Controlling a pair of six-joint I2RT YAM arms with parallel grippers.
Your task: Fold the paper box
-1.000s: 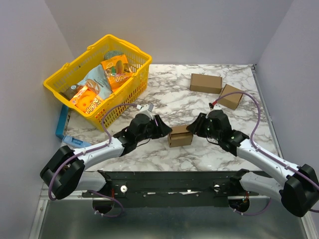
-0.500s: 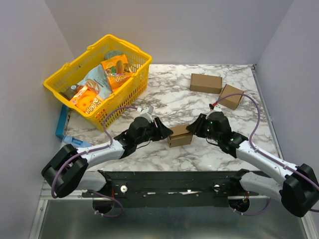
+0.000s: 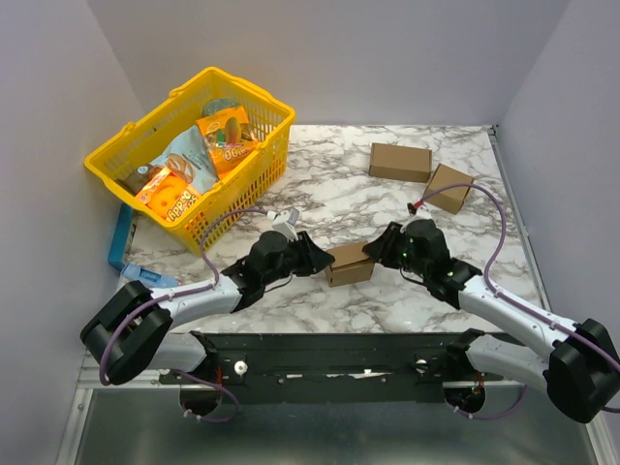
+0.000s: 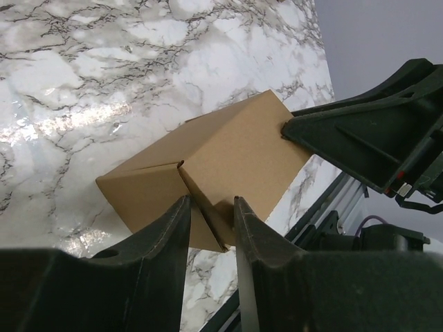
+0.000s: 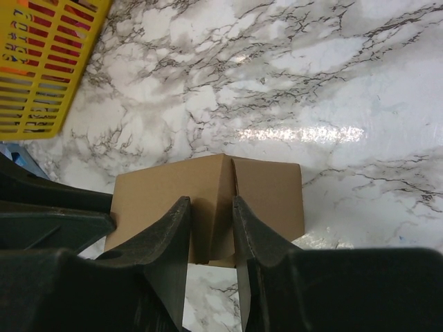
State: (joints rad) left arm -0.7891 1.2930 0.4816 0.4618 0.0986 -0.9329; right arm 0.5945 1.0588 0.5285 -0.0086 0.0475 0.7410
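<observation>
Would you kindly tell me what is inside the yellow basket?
Orange and pale blue snack packets lie in the yellow basket; anything beneath them is covered.

Bright, even, diffuse light from above fills the overhead view, with only soft, short shadows under the arms. The glossy marble table (image 3: 339, 194) throws white glare: a streak just beside the paper box (image 5: 159, 200) in the right wrist view, and washed-out patches near it in the left wrist view. Both wrist views hold the box and marble veins sharp, while the left gripper (image 4: 211, 200) and right gripper (image 5: 210, 200) are near-black, soft-edged masses showing little detail
</observation>
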